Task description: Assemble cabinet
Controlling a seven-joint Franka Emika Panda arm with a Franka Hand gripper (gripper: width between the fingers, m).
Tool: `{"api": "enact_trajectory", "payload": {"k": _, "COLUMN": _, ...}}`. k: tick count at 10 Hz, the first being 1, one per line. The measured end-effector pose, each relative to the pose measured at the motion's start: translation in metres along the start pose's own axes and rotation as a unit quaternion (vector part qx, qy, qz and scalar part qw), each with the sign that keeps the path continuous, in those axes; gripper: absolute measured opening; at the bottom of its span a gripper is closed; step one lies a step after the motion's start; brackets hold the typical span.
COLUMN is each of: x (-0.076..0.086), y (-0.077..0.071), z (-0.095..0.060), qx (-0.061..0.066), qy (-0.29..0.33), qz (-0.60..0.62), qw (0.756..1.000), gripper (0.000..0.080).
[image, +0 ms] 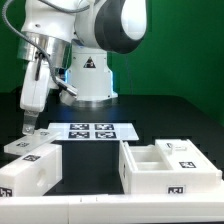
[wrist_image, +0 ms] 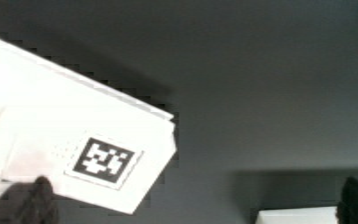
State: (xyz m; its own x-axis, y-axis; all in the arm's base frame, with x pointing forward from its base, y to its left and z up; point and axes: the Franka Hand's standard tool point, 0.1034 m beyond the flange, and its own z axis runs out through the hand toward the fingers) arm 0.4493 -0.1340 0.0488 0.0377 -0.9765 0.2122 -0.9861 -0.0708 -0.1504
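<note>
The cabinet parts are white plastic with black-and-white tags. A boxy part lies at the exterior view's left, with a small tagged piece behind it. An open cabinet body with compartments lies at the exterior view's right. My gripper points down just above the small left piece. In the wrist view a white tagged panel fills one side, and the corner of another white part shows near the frame edge. My gripper is open and empty, with one dark finger over the panel's edge.
The marker board lies flat on the black table in front of the white robot pedestal. A green backdrop stands behind. Bare black table separates the left parts from the cabinet body.
</note>
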Motion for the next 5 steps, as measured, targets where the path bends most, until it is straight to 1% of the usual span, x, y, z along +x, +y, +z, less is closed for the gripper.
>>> {"api": "enact_trajectory", "payload": {"k": 2, "x": 0.0, "y": 0.0, "z": 0.0, "qx": 0.0, "qy": -0.001, "qz": 0.003, "qw": 1.0, "gripper": 0.0797}}
{"api": "enact_trajectory", "payload": {"k": 3, "x": 0.0, "y": 0.002, "z": 0.001, "qx": -0.003, "qy": -0.005, "qz": 0.008, "qw": 1.0, "gripper": 0.0797}}
{"api": "enact_trajectory", "payload": {"k": 4, "x": -0.003, "y": 0.008, "z": 0.006, "qx": -0.017, "qy": -0.021, "qz": 0.021, "qw": 0.999, "gripper": 0.0797}}
{"api": "enact_trajectory", "payload": {"k": 5, "x": -0.005, "y": 0.011, "z": 0.009, "qx": -0.025, "qy": -0.028, "qz": 0.033, "qw": 0.999, "gripper": 0.0797}}
